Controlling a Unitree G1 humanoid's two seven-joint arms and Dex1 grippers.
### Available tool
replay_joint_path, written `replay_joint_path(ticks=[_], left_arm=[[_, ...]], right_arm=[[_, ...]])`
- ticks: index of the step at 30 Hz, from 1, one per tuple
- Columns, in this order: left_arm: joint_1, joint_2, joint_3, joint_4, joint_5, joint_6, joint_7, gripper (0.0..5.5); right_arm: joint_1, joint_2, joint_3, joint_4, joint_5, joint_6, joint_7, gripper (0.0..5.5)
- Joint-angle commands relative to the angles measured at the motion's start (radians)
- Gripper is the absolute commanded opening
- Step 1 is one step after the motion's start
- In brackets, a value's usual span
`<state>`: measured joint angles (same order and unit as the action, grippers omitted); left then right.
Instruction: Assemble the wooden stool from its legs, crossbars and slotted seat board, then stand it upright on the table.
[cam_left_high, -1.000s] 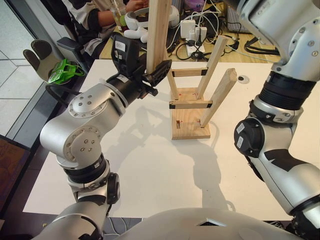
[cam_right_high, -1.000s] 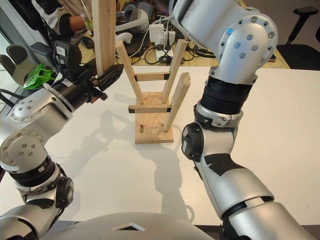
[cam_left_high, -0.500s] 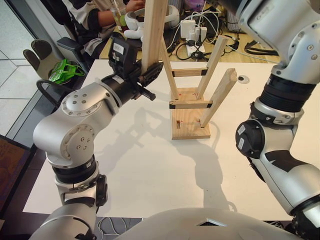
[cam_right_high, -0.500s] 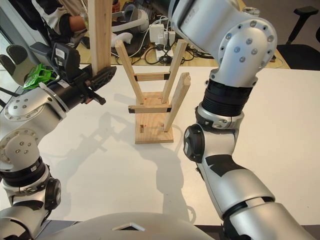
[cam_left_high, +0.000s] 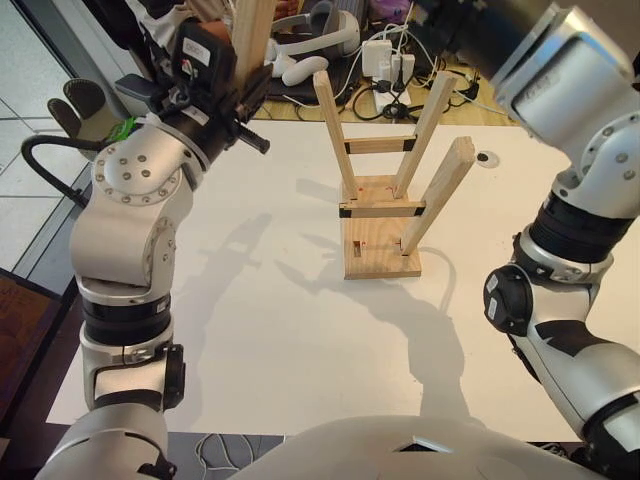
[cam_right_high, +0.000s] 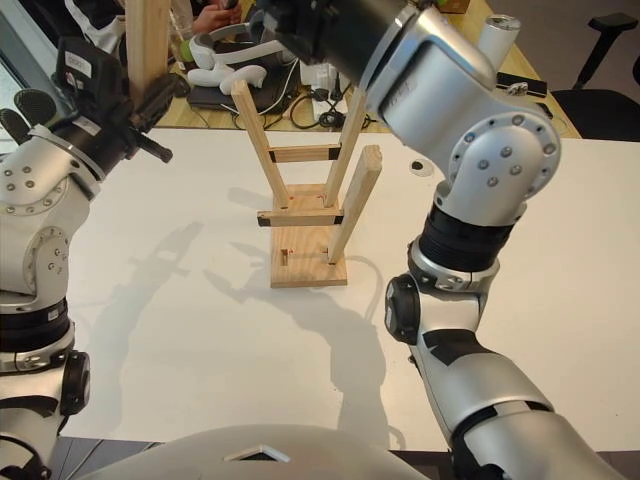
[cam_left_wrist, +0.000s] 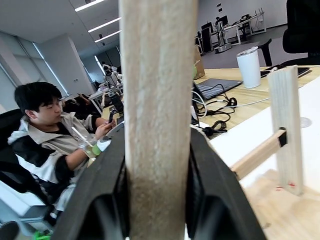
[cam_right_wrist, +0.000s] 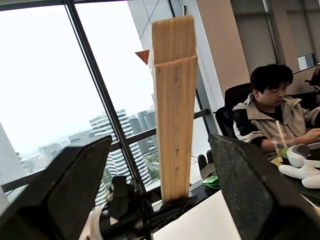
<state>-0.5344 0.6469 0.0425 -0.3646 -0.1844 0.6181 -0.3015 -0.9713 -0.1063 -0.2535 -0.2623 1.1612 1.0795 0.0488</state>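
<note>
The slotted seat board lies flat on the white table. Three legs stand up from it: one at the far left, one at the far right and a near one. One crossbar ties the two far legs together; another sticks out from the near leg, its left end free. My left gripper is shut on a loose wooden leg, held upright over the table's far left corner, well left of the stool. In the right wrist view my right gripper is open and empty, facing that held leg from a distance.
A desk behind the table carries cables, chargers and a white headset. A small round disc lies at the table's far right. A person sits behind the far left corner, beside a chair with a green bag.
My left arm has carried the loose leg left and back, away from the stool to the far left corner. My right arm has swung slightly lower and leftward over the stool.
</note>
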Motion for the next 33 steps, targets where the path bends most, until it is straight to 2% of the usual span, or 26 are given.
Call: replay_joint_path(ticks=[1, 3, 6, 10, 13, 16, 19, 23, 27, 33], left_arm=[[-0.102, 0.184, -0.003, 0.284, 0.301, -0.385, 0.118, 1.03], [-0.177, 0.293, -0.039, 0.444, 0.5, -0.642, 0.256, 1.03], [-0.261, 0.463, -0.182, 0.558, 0.88, -0.967, 0.506, 1.03], [-0.322, 0.529, -0.291, 0.574, 1.191, -1.158, 0.758, 1.03], [-0.358, 0.535, -0.351, 0.544, 1.354, -1.272, 0.908, 1.03], [-0.403, 0.521, -0.398, 0.561, 1.454, -1.358, 1.002, 1.03], [-0.424, 0.515, -0.416, 0.565, 1.512, -1.393, 1.055, 1.03], [-0.49, 0.504, -0.414, 0.552, 1.548, -1.41, 1.085, 1.03], [-0.588, 0.472, -0.414, 0.526, 1.556, -1.43, 1.087, 1.03], [-0.665, 0.404, -0.426, 0.474, 1.542, -1.469, 1.056, 1.03]], right_arm=[[0.087, -0.066, -0.04, -0.03, 0.264, 0.074, 0.009, 3.93], [0.146, -0.131, -0.056, -0.023, 0.411, 0.091, 0.011, 3.93], [0.217, -0.259, -0.06, -0.026, 0.6, 0.11, 0.048, 3.93], [0.211, -0.402, -0.048, -0.041, 0.773, 0.104, 0.127, 3.93], [0.111, -0.471, -0.06, 0.064, 0.81, 0.077, 0.179, 3.93], [-0.005, -0.57, -0.044, 0.16, 0.793, 0.086, 0.257, 3.93], [-0.088, -0.64, -0.007, 0.245, 0.675, 0.122, 0.368, 4.44], [-0.007, -0.726, 0.109, 0.222, 0.429, 0.201, 0.572, 5.18], [0.065, -0.723, 0.153, 0.165, 0.37, 0.249, 0.671, 5.36], [0.091, -0.671, 0.179, 0.117, 0.397, 0.271, 0.69, 5.36]])
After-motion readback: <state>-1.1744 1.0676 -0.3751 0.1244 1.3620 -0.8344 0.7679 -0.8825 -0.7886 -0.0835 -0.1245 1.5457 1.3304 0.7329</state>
